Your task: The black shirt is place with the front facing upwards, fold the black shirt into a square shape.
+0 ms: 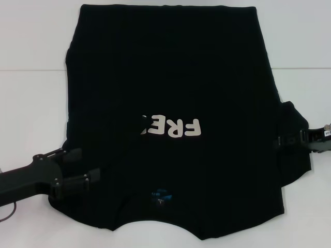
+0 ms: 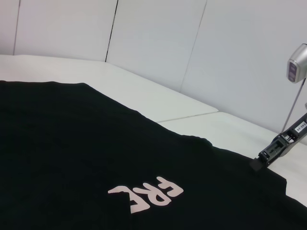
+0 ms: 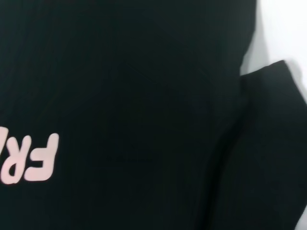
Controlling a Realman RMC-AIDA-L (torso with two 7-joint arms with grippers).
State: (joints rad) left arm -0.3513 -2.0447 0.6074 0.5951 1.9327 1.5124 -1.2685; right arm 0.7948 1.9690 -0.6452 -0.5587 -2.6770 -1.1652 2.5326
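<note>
The black shirt (image 1: 170, 77) lies spread on the white table with its collar and blue neck label (image 1: 160, 197) toward me. Its left side is folded in over the white lettering (image 1: 173, 127), so only "FRE" shows. My left gripper (image 1: 83, 166) is open at the shirt's near left corner, its fingers lying over the cloth. My right gripper (image 1: 276, 140) is at the right sleeve (image 1: 295, 155), by the sleeve seam. From the left wrist, the shirt (image 2: 72, 143), lettering (image 2: 148, 194) and right gripper (image 2: 259, 163) show. The right wrist view holds shirt (image 3: 144, 96) and sleeve (image 3: 273, 153).
The white table (image 1: 31, 77) extends left, right and behind the shirt, with a seam running across it. White wall panels (image 2: 158, 38) stand beyond the far edge. A thin cable (image 1: 8, 212) trails by my left arm.
</note>
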